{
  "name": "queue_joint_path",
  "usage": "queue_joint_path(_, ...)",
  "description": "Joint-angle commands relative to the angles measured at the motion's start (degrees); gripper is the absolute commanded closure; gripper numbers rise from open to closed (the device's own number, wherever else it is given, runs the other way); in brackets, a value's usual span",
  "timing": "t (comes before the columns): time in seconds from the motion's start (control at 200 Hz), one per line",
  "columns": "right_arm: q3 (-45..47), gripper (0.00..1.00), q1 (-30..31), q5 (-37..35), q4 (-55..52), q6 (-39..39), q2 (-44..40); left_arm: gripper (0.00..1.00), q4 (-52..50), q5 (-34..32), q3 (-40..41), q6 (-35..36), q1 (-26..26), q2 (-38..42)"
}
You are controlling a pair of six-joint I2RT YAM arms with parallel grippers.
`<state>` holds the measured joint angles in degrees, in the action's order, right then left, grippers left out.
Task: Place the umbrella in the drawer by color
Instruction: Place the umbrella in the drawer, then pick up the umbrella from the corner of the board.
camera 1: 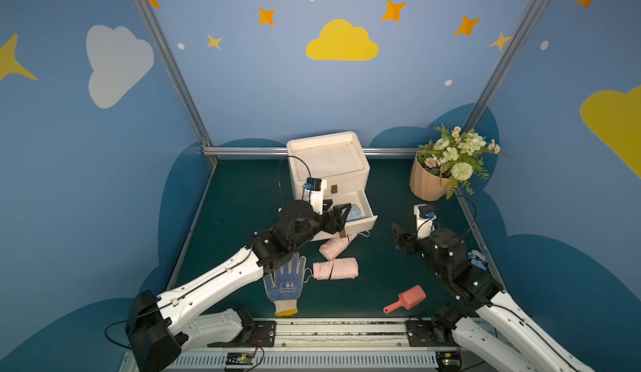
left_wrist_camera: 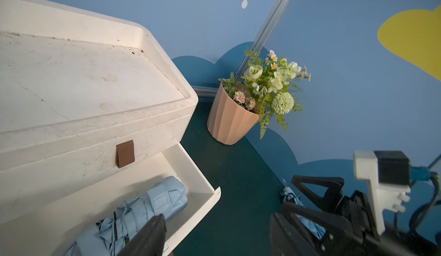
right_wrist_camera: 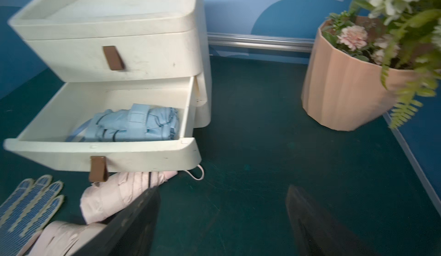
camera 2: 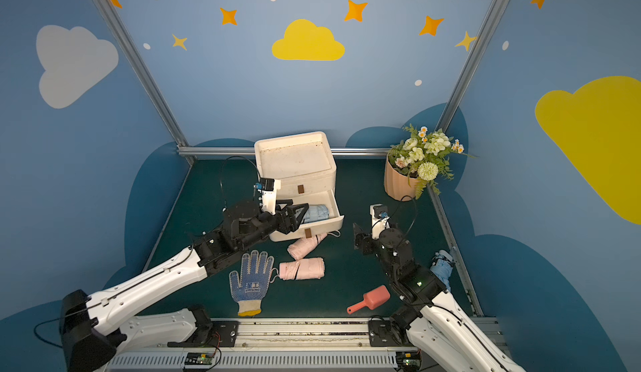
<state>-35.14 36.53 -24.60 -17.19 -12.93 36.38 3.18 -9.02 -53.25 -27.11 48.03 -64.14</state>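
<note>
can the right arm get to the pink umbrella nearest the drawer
Probably yes: the right gripper is open, with only bare mat between it and that pink umbrella, though one end sits under the open drawer.

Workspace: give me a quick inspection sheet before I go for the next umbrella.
Surface: dark green mat, no spills seen.
Job's things: white drawer unit; lower drawer open with a blue umbrella inside; upper drawer shut; pink umbrella by the drawer; pink umbrella by the glove; second blue umbrella beside the right arm.
Clutter: dotted glove, pink scoop, flower pot.
Claws: left claw over the open drawer, open, empty; right claw above the mat, open, empty.
Cables: left wrist loop, right wrist loop, no snag seen.
Surroundings: blue walls, aluminium frame.
</note>
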Motion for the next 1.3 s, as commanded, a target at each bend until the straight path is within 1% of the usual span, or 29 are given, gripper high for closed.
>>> queue_joint_path(0.0, 0.2, 0.11, -2.7, -13.6, -6.3, -8.7, -0.6, 0.26, -2.9, 1.7, 4.3, 6.2, 0.0, 3.6)
queue_joint_path(0.08, 1.3, 0.10, -8.3, -15.4, -11.0, -13.7, -1.1, 0.26, -2.1, 1.0, 8.9, 7.1, 0.0, 6.7)
queue_joint_path(0.185, 1.4, 0.09, -18.6, -13.7, -19.1, -21.0, 0.0, 0.24, -2.2, 1.0, 13.9, 7.8, -0.1, 11.3)
queue_joint_path(0.27, 1.5, 0.09, -27.9, -13.5, -24.2, -25.3, 3.0, 0.22, -1.7, 0.7, 16.9, 7.8, -0.1, 14.8)
queue_joint_path(0.335, 1.4, 0.09, -36.3, -12.9, -27.9, -28.7, 6.6, 0.22, -0.6, 0.5, 18.8, 7.4, -0.1, 16.8)
queue_joint_path(0.405, 1.0, 0.08, -43.1, -14.2, -31.5, -32.5, 10.0, 0.21, 0.3, 0.3, 20.1, 6.8, -0.1, 18.3)
queue_joint_path(0.456, 1.3, 0.08, -47.1, -14.2, -32.2, -33.7, 11.3, 0.21, 0.3, -0.1, 20.5, 6.1, -0.1, 18.9)
queue_joint_path(0.551, 1.6, 0.08, -53.8, -12.1, -31.4, -34.3, 11.9, 0.21, -0.3, 0.3, 20.7, 4.9, -0.1, 19.4)
queue_joint_path(0.641, 2.8, 0.08, -59.0, -6.9, -28.1, -32.5, 11.6, 0.21, -0.9, 0.7, 20.7, 4.1, -0.1, 20.0)
queue_joint_path(0.716, 4.7, 0.06, -61.7, 0.1, -23.4, -30.0, 12.0, 0.21, -1.5, 0.7, 20.6, 3.8, -0.1, 21.1)
queue_joint_path(0.796, 6.7, 0.05, -62.7, 9.1, -18.4, -27.2, 13.1, 0.21, -2.0, -0.3, 20.9, 3.9, -0.1, 22.6)
queue_joint_path(0.951, 7.8, 0.04, -62.6, 17.2, -15.9, -26.6, 15.4, 0.21, -1.5, -3.0, 22.3, 4.2, -0.1, 24.8)
queue_joint_path(1.081, 8.6, 0.04, -62.6, 25.5, -14.1, -24.7, 16.8, 0.20, -1.5, -4.3, 22.4, 4.5, -0.1, 24.7)
queue_joint_path(1.126, 9.4, 0.05, -62.3, 27.4, -13.0, -25.2, 17.3, 0.20, -1.5, -4.6, 22.5, 4.6, -0.1, 24.5)
queue_joint_path(1.166, 10.3, 0.09, -62.2, 28.4, -12.1, -25.8, 17.9, 0.20, -1.4, -4.9, 22.5, 4.7, -0.1, 24.2)
queue_joint_path(1.297, 11.7, 0.17, -62.2, 29.1, -10.4, -27.8, 20.4, 0.20, -1.3, -5.8, 22.5, 5.0, -0.2, 23.6)
